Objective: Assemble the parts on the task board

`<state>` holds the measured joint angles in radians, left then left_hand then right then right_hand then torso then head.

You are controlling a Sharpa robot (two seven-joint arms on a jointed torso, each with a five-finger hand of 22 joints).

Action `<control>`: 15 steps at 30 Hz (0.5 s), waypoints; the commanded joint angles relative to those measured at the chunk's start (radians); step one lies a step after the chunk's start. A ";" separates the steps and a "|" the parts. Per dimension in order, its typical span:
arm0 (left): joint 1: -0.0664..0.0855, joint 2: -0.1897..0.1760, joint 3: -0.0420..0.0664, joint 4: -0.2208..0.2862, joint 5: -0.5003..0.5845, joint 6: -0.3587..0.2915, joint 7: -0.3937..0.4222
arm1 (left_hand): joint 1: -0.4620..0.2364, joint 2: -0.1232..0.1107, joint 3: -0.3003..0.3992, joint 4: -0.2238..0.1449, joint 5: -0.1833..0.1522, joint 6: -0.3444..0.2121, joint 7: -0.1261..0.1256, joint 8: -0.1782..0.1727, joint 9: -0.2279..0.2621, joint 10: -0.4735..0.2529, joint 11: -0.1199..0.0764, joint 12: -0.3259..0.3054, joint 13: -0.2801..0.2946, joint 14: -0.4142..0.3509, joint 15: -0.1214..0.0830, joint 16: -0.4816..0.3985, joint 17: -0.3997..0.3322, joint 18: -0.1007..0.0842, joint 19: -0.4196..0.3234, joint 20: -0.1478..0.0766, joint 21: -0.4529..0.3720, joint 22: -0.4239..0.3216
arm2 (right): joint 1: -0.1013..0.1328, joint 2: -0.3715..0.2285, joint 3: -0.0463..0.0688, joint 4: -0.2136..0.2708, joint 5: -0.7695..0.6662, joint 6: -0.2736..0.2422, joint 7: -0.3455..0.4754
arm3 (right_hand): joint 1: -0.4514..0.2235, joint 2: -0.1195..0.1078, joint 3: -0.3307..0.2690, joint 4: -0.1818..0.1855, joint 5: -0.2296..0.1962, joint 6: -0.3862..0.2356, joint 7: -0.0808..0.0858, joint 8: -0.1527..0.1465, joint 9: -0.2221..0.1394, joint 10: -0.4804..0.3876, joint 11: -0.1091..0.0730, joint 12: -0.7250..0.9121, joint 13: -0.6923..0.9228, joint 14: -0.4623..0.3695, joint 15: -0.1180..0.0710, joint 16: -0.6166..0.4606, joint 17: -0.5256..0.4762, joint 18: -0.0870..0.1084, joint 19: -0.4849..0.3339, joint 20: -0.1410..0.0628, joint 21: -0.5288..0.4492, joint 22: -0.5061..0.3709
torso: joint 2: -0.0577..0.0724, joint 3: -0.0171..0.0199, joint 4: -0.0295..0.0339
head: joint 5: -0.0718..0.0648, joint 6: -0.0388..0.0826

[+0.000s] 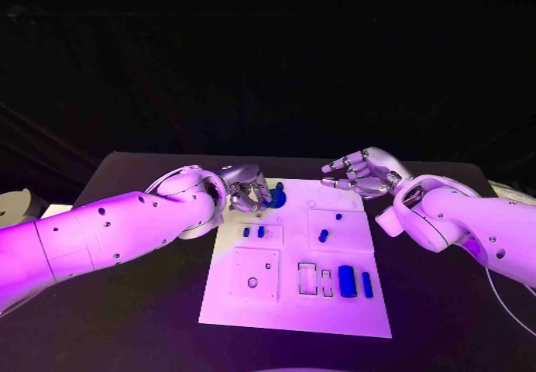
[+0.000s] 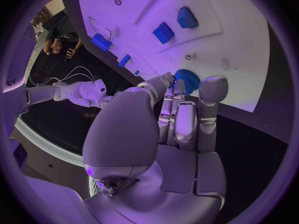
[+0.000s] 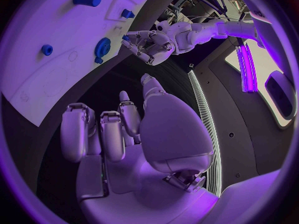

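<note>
Your left hand (image 1: 244,186) grips a small blue part beside the blue gear (image 1: 276,198) at the far left corner of the white board (image 1: 293,310). Your right hand (image 1: 363,172) hovers beyond the board's far right corner, fingers loosely curled and apart, holding nothing. Other blue parts (image 1: 346,280) sit on the board.

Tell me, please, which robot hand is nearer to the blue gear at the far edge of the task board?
Left. The left robot hand has its fingers at the blue gear; the right robot hand hovers off the board's far right corner, apart from it.
</note>
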<state>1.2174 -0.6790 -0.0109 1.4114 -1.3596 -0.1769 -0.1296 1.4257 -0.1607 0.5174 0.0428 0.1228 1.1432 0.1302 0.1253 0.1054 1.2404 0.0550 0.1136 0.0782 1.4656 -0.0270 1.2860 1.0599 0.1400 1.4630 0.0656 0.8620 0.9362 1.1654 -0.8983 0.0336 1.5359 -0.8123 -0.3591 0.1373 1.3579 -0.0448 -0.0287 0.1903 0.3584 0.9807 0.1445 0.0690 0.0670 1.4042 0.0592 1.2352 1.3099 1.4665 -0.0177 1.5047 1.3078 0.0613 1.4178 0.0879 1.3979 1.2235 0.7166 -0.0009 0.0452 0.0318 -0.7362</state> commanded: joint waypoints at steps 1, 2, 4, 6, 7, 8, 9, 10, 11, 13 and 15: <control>0.001 -0.011 0.001 0.009 0.017 0.023 0.002 | -0.009 -0.002 -0.005 0.000 0.000 0.000 0.005 -0.007 0.000 0.005 0.007 -0.004 -0.001 0.024 -0.002 0.000 -0.002 -0.005 0.023 -0.004 -0.006 -0.001 | -0.002 0.000 0.000 0.000 -0.003 0.004 0.008 | -0.001 0.011 -0.001 0.002 0.004 0.006 -0.002 0.000 0.001 0.003 -0.005 -0.002 0.003 0.080 -0.004 -0.004 0.156 0.010 -0.005 -0.005 -0.003 0.000 | 0.001 0.0007 -0.0004 | 0.000 -0.001; 0.001 -0.015 0.001 0.011 0.017 0.033 0.001 | -0.010 -0.002 -0.005 0.000 0.000 0.000 0.005 -0.007 0.000 0.005 0.007 -0.004 -0.001 0.024 -0.002 0.000 -0.002 -0.005 0.023 -0.004 -0.006 -0.001 | -0.002 0.000 0.000 0.000 -0.002 0.004 0.007 | -0.001 0.011 -0.001 0.002 0.004 0.006 -0.002 0.000 0.001 0.003 -0.005 -0.002 0.003 0.080 -0.004 -0.004 0.156 0.010 -0.005 -0.005 -0.003 0.000 | 0.001 0.0012 -0.0004 | 0.000 -0.001; 0.001 -0.022 0.000 0.013 0.017 0.056 0.000 | -0.013 -0.004 -0.006 0.000 0.000 0.001 0.004 -0.007 0.000 0.006 0.006 -0.005 0.000 0.024 -0.002 0.000 -0.003 -0.006 0.023 -0.004 -0.005 0.001 | -0.002 0.000 0.000 0.000 -0.002 0.004 0.007 | -0.001 0.011 -0.001 0.002 0.004 0.006 -0.002 0.000 0.001 0.003 -0.005 -0.002 0.003 0.080 -0.004 -0.004 0.156 0.010 -0.005 -0.005 -0.003 0.000 | 0.001 0.0018 -0.0008 | 0.000 -0.002; 0.001 -0.027 0.000 0.015 0.018 0.074 -0.003 | -0.018 -0.006 -0.009 0.001 -0.001 0.003 0.004 -0.008 0.000 0.009 0.006 -0.006 0.000 0.024 -0.002 0.001 -0.003 -0.006 0.024 -0.004 -0.003 0.003 | -0.002 0.000 0.000 0.000 -0.002 0.004 0.007 | -0.001 0.011 -0.001 0.002 0.004 0.006 -0.002 0.000 0.001 0.003 -0.005 -0.002 0.003 0.080 -0.004 -0.004 0.156 0.010 -0.005 -0.005 -0.003 0.000 | 0.001 0.0016 -0.0012 | 0.000 -0.002; 0.000 -0.029 0.000 0.015 0.018 0.081 -0.004 | -0.020 -0.007 -0.010 0.001 -0.001 0.003 0.003 -0.008 0.000 0.010 0.006 -0.007 0.001 0.024 -0.002 0.001 -0.003 -0.006 0.024 -0.004 -0.003 0.003 | -0.002 0.000 0.000 0.000 -0.002 0.004 0.007 | -0.001 0.011 -0.001 0.002 0.004 0.006 -0.002 0.000 0.001 0.003 -0.005 -0.002 0.003 0.080 -0.004 -0.004 0.156 0.010 -0.005 -0.005 -0.003 0.000 | 0.001 0.0013 -0.0011 | 0.000 -0.003; 0.000 -0.031 0.000 0.015 0.018 0.088 -0.006 | -0.020 -0.007 -0.010 0.001 -0.001 0.003 0.003 -0.008 0.000 0.010 0.006 -0.007 0.001 0.023 -0.002 0.001 -0.004 -0.006 0.024 -0.004 -0.002 0.004 | -0.002 0.000 0.000 0.000 -0.002 0.004 0.007 | -0.001 0.011 -0.001 0.002 0.004 0.006 -0.002 0.000 0.001 0.003 -0.005 -0.002 0.003 0.080 -0.004 -0.004 0.156 0.010 -0.005 -0.005 -0.003 0.000 | 0.001 0.0014 -0.0008 | 0.001 -0.002; 0.000 -0.033 0.000 0.013 0.018 0.092 -0.007 | -0.020 -0.007 -0.010 0.001 -0.001 0.003 0.003 -0.008 0.000 0.010 0.006 -0.007 0.001 0.023 -0.002 0.001 -0.004 -0.006 0.024 -0.004 -0.002 0.004 | -0.002 0.000 0.000 0.000 -0.002 0.004 0.007 | -0.001 0.011 -0.001 0.002 0.004 0.006 -0.002 0.000 0.001 0.003 -0.005 -0.002 0.003 0.080 -0.004 -0.004 0.156 0.010 -0.005 -0.005 -0.003 0.000 | 0.001 0.0016 -0.0009 | 0.001 -0.001; 0.000 -0.033 0.000 0.011 0.018 0.096 -0.008 | -0.020 -0.007 -0.010 0.001 -0.001 0.003 0.003 -0.008 0.000 0.010 0.006 -0.007 0.001 0.023 -0.002 0.001 -0.004 -0.006 0.024 -0.004 -0.002 0.004 | -0.002 0.000 0.000 0.000 -0.002 0.004 0.007 | -0.001 0.011 -0.001 0.002 0.004 0.006 -0.002 0.000 0.001 0.003 -0.005 -0.002 0.003 0.080 -0.004 -0.004 0.156 0.010 -0.005 -0.005 -0.003 0.000 | 0.001 0.0020 -0.0010 | 0.002 0.002; 0.000 -0.033 0.000 0.008 0.018 0.098 -0.009 | -0.021 -0.007 -0.011 0.001 -0.001 0.003 0.003 -0.008 0.000 0.011 0.005 -0.007 0.001 0.023 -0.002 0.001 -0.004 -0.006 0.024 -0.004 -0.002 0.004 | -0.002 0.000 0.000 0.000 -0.002 0.004 0.007 | -0.001 0.011 -0.001 0.002 0.004 0.006 -0.002 0.000 0.001 0.003 -0.005 -0.002 0.003 0.080 -0.004 -0.004 0.156 0.010 -0.005 -0.005 -0.003 0.000 | 0.000 0.0022 -0.0012 | 0.002 0.002; 0.000 -0.031 0.000 0.002 0.018 0.102 -0.011 | -0.021 -0.008 -0.011 0.001 -0.001 0.003 0.003 -0.009 0.000 0.011 0.005 -0.008 0.001 0.023 -0.002 0.001 -0.004 -0.006 0.024 -0.004 0.000 0.006 | -0.002 0.000 0.000 0.000 -0.002 0.004 0.007 | -0.001 0.011 -0.001 0.002 0.004 0.006 -0.002 0.000 0.001 0.003 -0.005 -0.002 0.003 0.080 -0.004 -0.004 0.156 0.010 -0.005 -0.005 -0.003 0.000 | 0.000 0.0025 -0.0014 | 0.002 0.002; 0.000 -0.027 0.000 -0.006 0.018 0.106 -0.013 | -0.021 -0.008 -0.011 0.001 -0.001 0.004 0.003 -0.009 0.000 0.011 0.005 -0.008 0.001 0.023 -0.002 0.001 -0.004 -0.007 0.024 -0.004 0.002 0.007 | -0.002 0.000 0.000 0.001 -0.004 0.004 0.008 | -0.001 0.011 -0.001 0.002 0.004 0.006 -0.002 0.000 0.001 0.003 -0.005 -0.002 0.003 0.080 -0.004 -0.004 0.156 0.010 -0.005 -0.005 -0.003 0.000 | 0.001 0.0026 -0.0017 | 0.005 0.002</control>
<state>1.2166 -0.7099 -0.0117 1.4095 -1.3489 -0.1121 -0.1368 1.4153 -0.1712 0.5111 0.0430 0.1229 1.1433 0.1302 0.1208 0.1067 1.2439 0.0587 0.1124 0.0782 1.4657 -0.0270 1.2860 1.0566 0.1400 1.4630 0.0656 0.8621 0.9424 1.1639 -0.8987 0.0336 1.5353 -0.8110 -0.3591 0.1373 1.3580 -0.0448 -0.0287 0.1902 0.3584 0.9807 0.1445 0.0691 0.0670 1.4042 0.0592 1.2357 1.3105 1.4664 -0.0178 1.5047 1.3076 0.0612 1.4178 0.0879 1.3979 1.2235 0.7172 0.0011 0.0440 0.0345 -0.7351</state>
